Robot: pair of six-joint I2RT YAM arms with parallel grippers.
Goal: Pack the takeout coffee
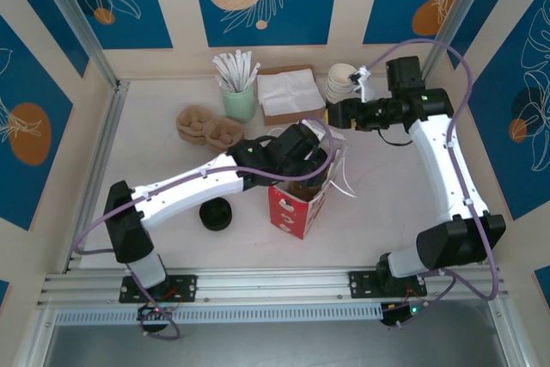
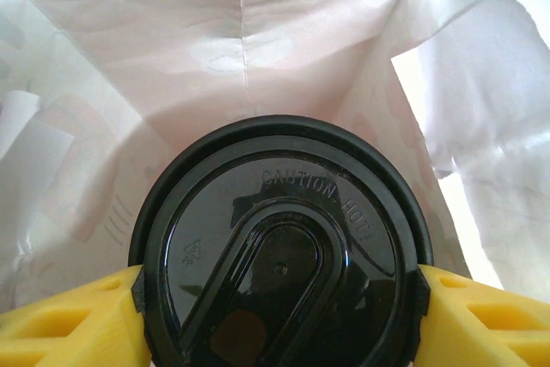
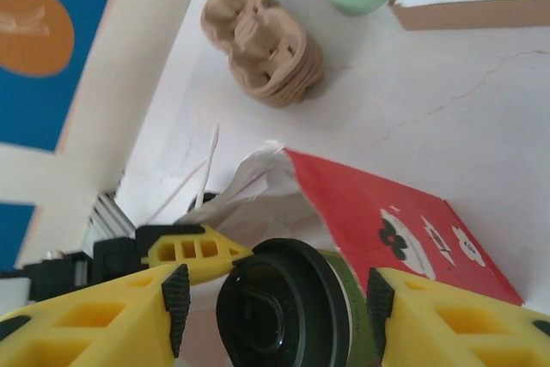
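Yellow on either side of a black lid: left gripper (image 2: 279, 298), closed on the coffee cup (image 2: 284, 238) at the lid's rim, low centre of the left wrist view. Behind the cup, creased white paper all round, taken to be the inside of the red bag (image 1: 292, 208). So, by that reading, cup within the bag's mouth, at the centre of the overhead view. No telling how deep, or whether seated on the bag's floor.

Right gripper (image 3: 277, 302) spread wide at the bottom of its own view, pads flanking the cup but apart from it, holding nothing.

Seemingly the lowering step, cup into bag, still near its start. Next, probably: sink straight down, upright, until seated. Then open the left gripper and lift out without catching the paper walls. Right gripper best kept off the cup, or used to steady the bag on the tabletop (image 1: 146, 161).
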